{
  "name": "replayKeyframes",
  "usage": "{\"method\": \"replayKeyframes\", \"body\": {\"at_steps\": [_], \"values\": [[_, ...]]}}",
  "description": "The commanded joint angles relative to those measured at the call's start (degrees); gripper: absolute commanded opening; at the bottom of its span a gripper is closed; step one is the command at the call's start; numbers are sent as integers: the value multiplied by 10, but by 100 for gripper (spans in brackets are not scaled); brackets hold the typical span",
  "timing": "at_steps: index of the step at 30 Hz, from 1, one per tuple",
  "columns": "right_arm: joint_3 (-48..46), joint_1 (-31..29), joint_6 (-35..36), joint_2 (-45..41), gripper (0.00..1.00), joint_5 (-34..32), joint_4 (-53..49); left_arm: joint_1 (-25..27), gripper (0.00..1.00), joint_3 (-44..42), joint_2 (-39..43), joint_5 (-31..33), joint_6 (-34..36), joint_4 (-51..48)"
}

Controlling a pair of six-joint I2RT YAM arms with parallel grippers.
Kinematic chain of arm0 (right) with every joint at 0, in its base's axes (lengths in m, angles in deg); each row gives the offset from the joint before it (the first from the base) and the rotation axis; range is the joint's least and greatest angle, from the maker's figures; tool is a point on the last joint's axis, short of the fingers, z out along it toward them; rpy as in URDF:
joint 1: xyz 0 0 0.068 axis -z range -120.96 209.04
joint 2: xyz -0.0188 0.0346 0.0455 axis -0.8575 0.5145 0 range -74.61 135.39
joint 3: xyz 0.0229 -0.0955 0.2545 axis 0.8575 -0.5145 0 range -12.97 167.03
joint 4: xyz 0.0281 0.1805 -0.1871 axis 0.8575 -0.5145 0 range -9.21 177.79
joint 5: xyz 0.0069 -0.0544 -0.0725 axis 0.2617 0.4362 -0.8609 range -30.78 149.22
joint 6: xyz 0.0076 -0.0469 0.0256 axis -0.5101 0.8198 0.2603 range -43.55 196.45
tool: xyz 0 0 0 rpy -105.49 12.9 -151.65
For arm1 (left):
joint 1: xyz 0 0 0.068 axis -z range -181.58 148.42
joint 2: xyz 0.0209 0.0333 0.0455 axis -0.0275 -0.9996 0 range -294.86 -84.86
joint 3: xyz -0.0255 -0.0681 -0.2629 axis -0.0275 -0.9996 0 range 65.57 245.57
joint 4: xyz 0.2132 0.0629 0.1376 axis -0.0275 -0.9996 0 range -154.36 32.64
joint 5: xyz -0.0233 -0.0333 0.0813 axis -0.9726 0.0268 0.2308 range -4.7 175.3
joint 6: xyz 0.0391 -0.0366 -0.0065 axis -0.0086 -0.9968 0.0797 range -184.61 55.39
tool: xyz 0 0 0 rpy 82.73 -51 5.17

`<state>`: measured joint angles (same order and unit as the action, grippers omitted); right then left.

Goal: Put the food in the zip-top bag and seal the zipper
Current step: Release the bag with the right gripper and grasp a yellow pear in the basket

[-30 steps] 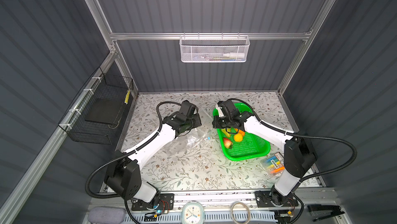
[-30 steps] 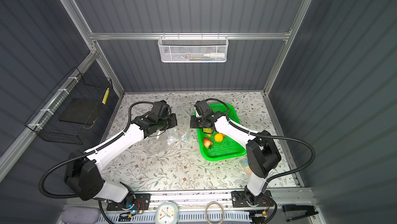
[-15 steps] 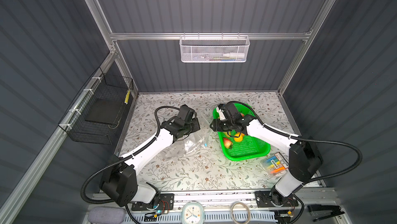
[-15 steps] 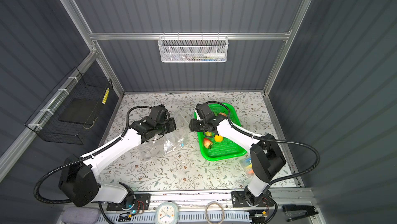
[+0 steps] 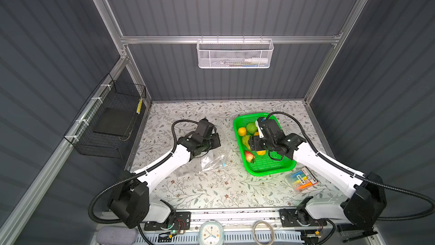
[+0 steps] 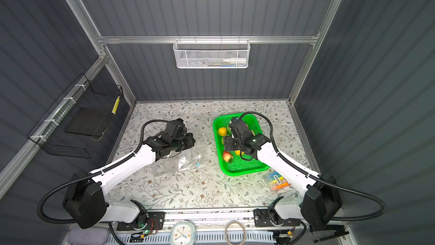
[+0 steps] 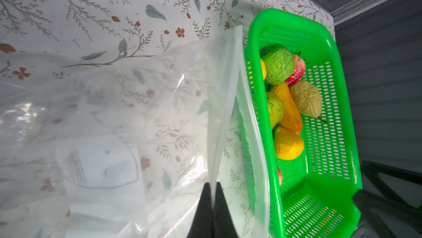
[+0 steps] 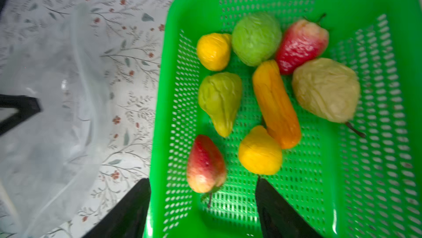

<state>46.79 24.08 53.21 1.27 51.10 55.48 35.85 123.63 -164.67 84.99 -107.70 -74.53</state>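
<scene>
The food [image 8: 275, 104], eight small toy fruits and vegetables, lies loose on the mesh floor of the green basket [image 8: 376, 156]. None of it is in the bag yet. The strawberry [image 8: 205, 163] nearest the basket's bag-side wall sits in line with the gap of the right tool [image 8: 202, 180]. That tool's fingers stand wide apart and grip nothing. One finger appears inside the basket and the other outside its wall; how far above the strawberry they are, I cannot tell. It looks lined up to take this piece first, as it has the shortest way to the bag.

The bag [image 7: 114, 111] lies just beside the basket with its mouth turned toward it. The left tool [image 7: 212, 188] is pressed together on one lip of the mouth, at the zipper [image 7: 222, 111], and holds it up. The other lip sags close to the basket's wall; whether it touches I cannot tell. Most likely the lip is held this way to keep the mouth gaping for food coming across. The zipper is unsealed.

The rest of the bag lies crumpled on the table [image 5: 211, 192]. A packet of markers [image 5: 302, 180] lies near the basket's corner on the side away from the bag.
</scene>
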Motion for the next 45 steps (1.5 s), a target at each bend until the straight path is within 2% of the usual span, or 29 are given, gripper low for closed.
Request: {"method": "replayKeyframes", "body": {"at_steps": [1, 6, 9, 18, 23, 30, 39, 45], "values": [[-29, 18, -5, -12, 82, -48, -36, 16, 0, -14, 13, -3, -15, 34], [-54, 48, -23, 12, 90, -8, -5, 31, 0, -18, 2, 0, -35, 31], [-52, 58, -33, 48, 91, -10, 6, 40, 0, -29, -1, 6, -43, 42], [-35, 70, -74, 140, 89, 1, 50, 47, 0, -37, -1, 17, -45, 48], [-28, 71, -79, 175, 87, -20, 63, 46, 0, -40, -4, 22, -44, 51], [-8, 74, -82, 210, 80, -21, 70, 47, 0, -35, -13, 22, -38, 49], [-20, 79, -82, 189, 55, -22, 74, 47, 0, -38, -8, 33, -35, 45], [-25, 80, -76, 130, 52, -15, 57, 47, 0, -40, -5, 34, -37, 45]]}}
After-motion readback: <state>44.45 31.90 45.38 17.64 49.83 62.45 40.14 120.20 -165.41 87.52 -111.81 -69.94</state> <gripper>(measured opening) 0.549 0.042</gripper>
